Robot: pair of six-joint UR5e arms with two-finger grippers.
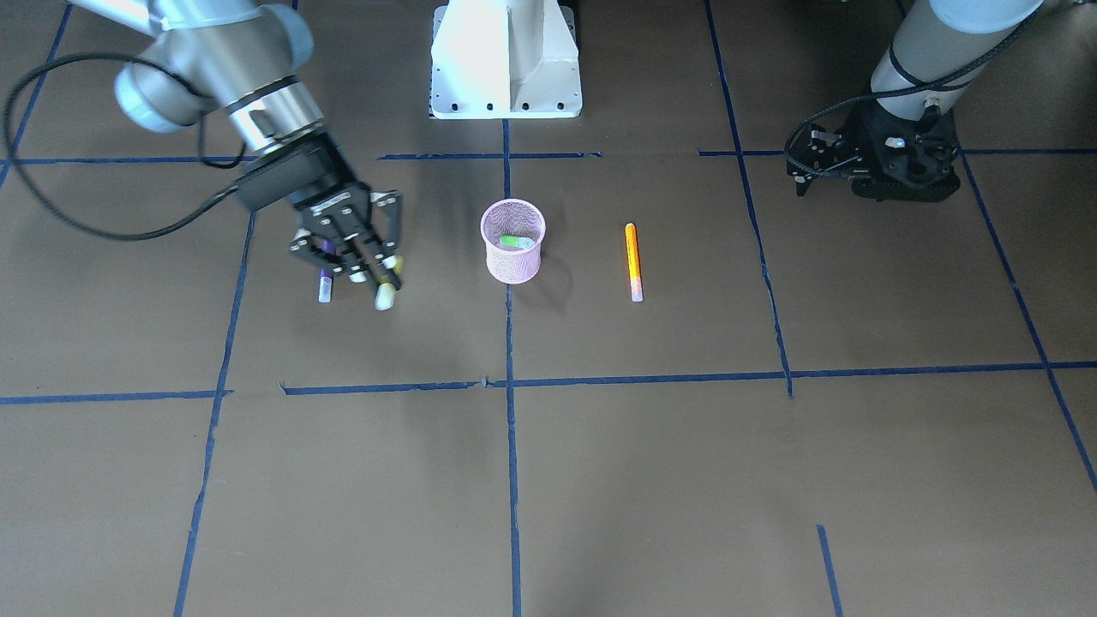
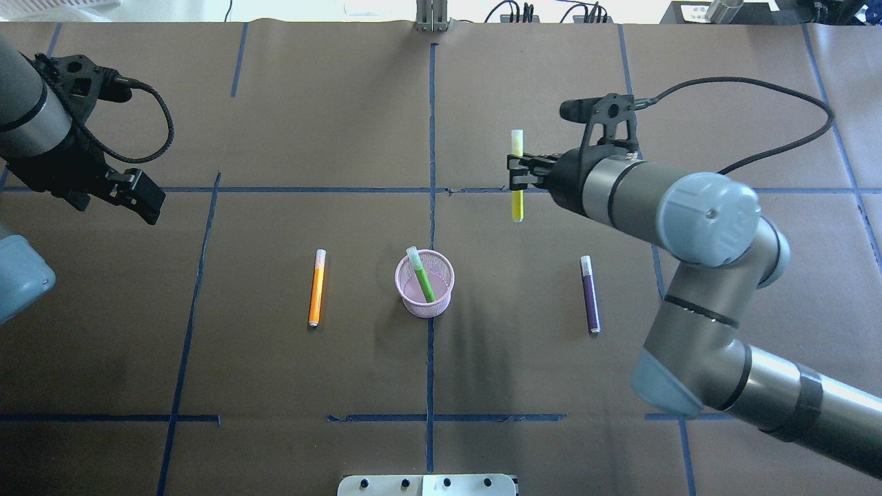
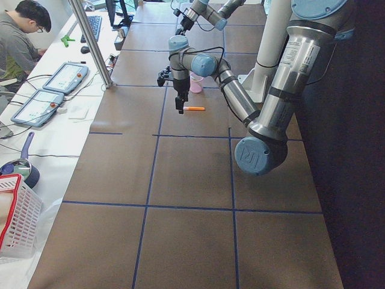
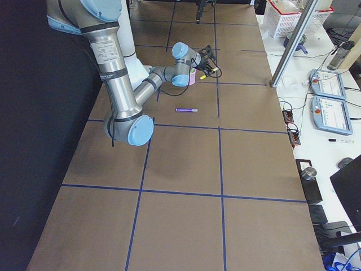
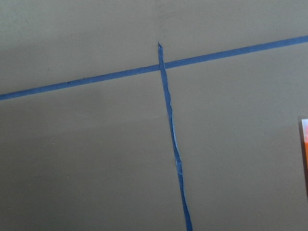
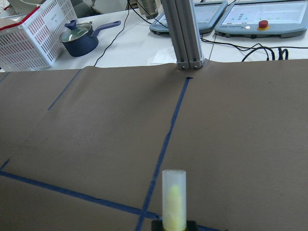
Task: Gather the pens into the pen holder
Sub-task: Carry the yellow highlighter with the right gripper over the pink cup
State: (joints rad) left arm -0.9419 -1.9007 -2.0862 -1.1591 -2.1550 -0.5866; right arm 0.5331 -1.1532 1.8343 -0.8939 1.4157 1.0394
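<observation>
The right pincer (image 2: 517, 178) clamps a yellow pen (image 2: 517, 207) mid-barrel, above the tabletop (image 2: 275, 103) toward its far edge. The pen looks light, stiff and probably slick plastic, so a mid-barrel hold suits it. The pen holder (image 2: 422, 308), with a green pen (image 2: 422, 275) inside, stands midway between the side edges. The left pincer (image 2: 141, 196) is open.

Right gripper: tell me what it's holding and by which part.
The right gripper is shut on the yellow pen. It grips the barrel at about mid-length, and the pale cap end is left free.
</observation>
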